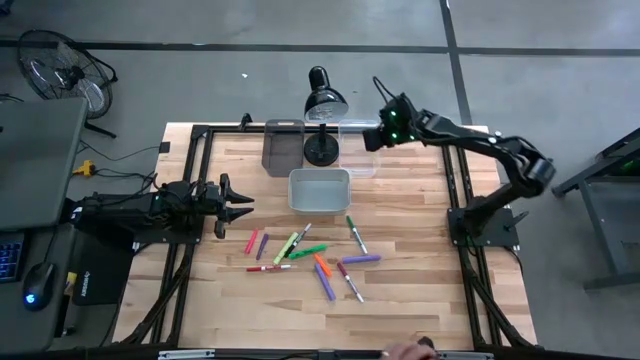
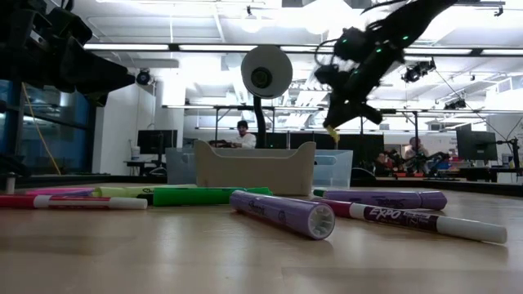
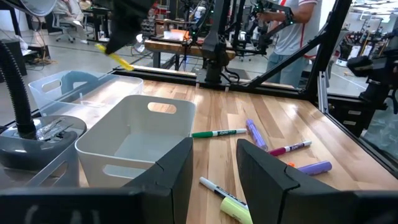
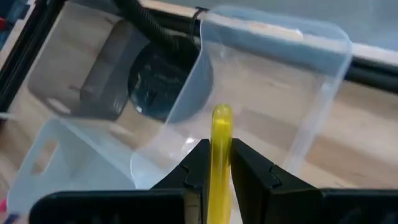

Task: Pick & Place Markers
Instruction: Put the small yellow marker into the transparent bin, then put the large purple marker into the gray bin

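1. Upper right of the high view: the right gripper (image 1: 383,135) hangs above the clear bin (image 1: 360,160) at the counter's (image 1: 420,300) far edge, its fingers clamped narrowly on a yellow marker (image 4: 221,155).
2. Appearance of the held item: a thin, plain yellow pen with a rounded end; no label can be made out.
3. Orientation of the held item: in the right wrist view its long axis runs straight out between the fingers, rounded tip projecting over the clear bin. In the low view it shows as a short yellow tip (image 2: 332,131) pointing downward beneath the gripper.
4. Centre of the high view: the remaining markers (image 1: 305,255) lie flat and scattered on the counter, below the white bin (image 1: 320,190). Colours seen: pink, purple, green, yellow-green, orange, red and white.
5. Their long axes vary; several lie diagonally, the red one nearly horizontal in the frame.
6. Left of the high view: the left gripper (image 1: 240,207) waits at the counter's left edge, fingers partly apart and holding nothing.
7. A black desk lamp (image 1: 322,110) stands beside the clear bin.
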